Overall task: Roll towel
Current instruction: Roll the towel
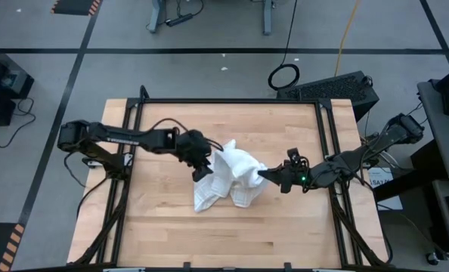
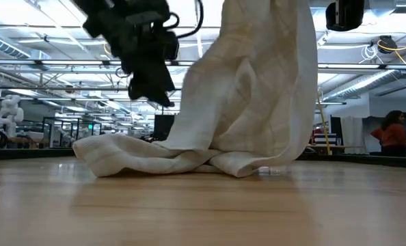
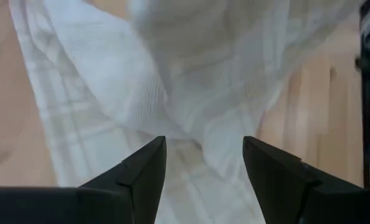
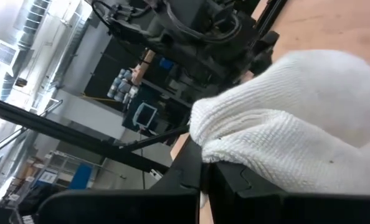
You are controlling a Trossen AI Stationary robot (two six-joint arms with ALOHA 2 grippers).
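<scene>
The thin white checked cloth towel (image 1: 228, 180) hung over mid-table, only its lower end on the table. The right gripper (image 1: 265, 174) pinched the towel's right edge between closed fingers, lifting it. The left gripper (image 1: 202, 172) hung at the towel's left edge, fingers (image 3: 144, 171) apart, gripping nothing.

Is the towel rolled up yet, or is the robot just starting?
Just starting. Nothing looks rolled: the towel is hanging with only its lower end bunched on the table. In hand: the right gripper has its jaws shut on one edge, lifting it, while the left gripper hangs open beside it. Flattening and rolling remain.
</scene>
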